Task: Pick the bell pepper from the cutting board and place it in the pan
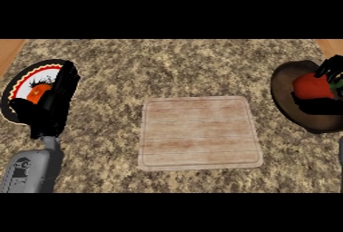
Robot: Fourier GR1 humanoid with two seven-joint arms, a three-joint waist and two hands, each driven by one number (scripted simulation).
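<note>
The red bell pepper point(311, 86) sits inside the dark brown pan point(289, 108) at the counter's right edge. My right hand point(331, 69) is at the pepper's upper right, its black fingers curled over the pepper; most of the hand is cut off by the view's edge. The wooden cutting board point(199, 133) lies in the middle of the counter with nothing on it. My left hand point(57, 97) rests open at the far left, fingers pointing up.
A round plate point(25, 81) with a red, white and black pattern lies under and behind my left hand. The speckled granite counter point(174, 63) spreads around the board, with wooden edges at the top corners.
</note>
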